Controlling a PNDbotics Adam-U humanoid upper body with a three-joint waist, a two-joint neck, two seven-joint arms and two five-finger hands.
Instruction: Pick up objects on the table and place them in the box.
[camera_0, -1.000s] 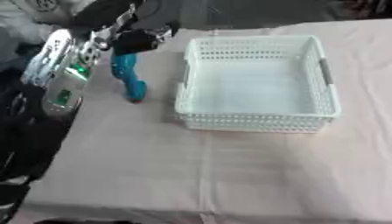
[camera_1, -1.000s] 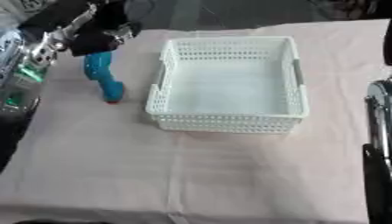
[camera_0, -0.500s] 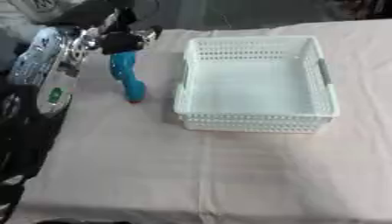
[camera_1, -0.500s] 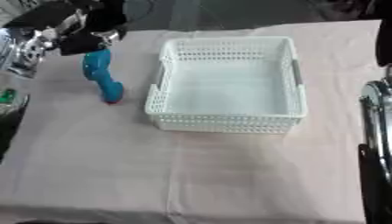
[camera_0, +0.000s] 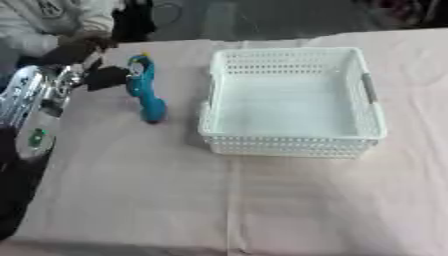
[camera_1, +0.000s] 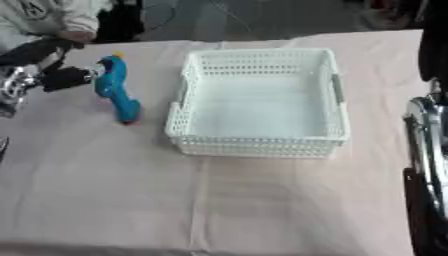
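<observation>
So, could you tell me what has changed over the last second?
The left hand has drawn back from over the blue toy's top to its left side, fingertips at its upper end. The toy lies where it was, left of the empty white basket, which has not moved.

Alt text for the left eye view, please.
The robot's left hand touches the top of a blue toy lying on a pale tablecloth, left of an empty white perforated basket. The right hand is not visible.
</observation>
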